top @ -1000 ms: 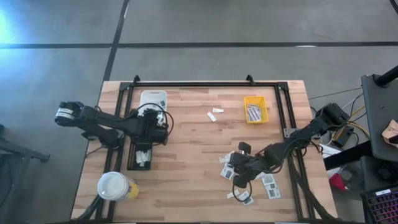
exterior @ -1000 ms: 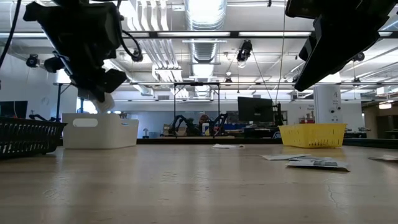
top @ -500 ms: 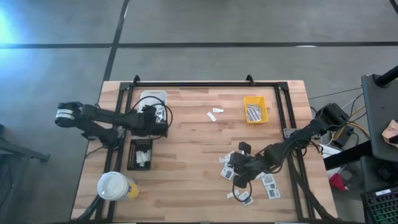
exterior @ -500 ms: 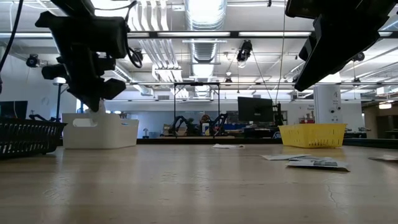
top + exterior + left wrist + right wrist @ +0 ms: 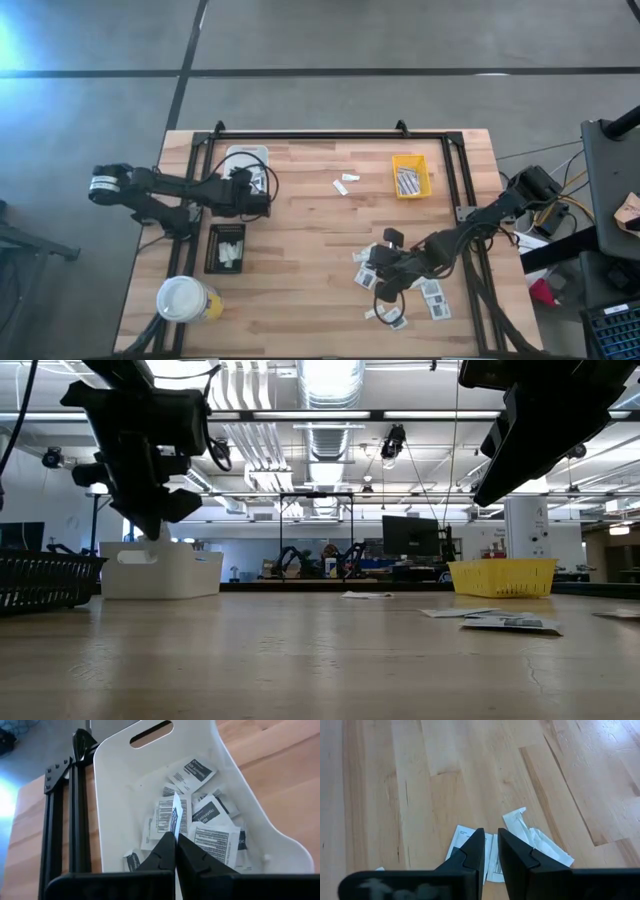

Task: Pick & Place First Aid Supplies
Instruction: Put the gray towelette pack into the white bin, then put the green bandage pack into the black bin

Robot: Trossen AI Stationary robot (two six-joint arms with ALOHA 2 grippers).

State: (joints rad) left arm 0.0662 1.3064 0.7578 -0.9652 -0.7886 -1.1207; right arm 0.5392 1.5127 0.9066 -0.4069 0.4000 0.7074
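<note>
Left wrist view: left hand (image 5: 174,836) pinches one flat white packet (image 5: 175,815) edge-up over the white tray (image 5: 120,785) | right hand (image 5: 490,849) slightly parted, empty, above loose packets (image 5: 432,292) on the desk (image 5: 310,250) | packets look light, thin, floppy; best nipped at an edge.
</note>
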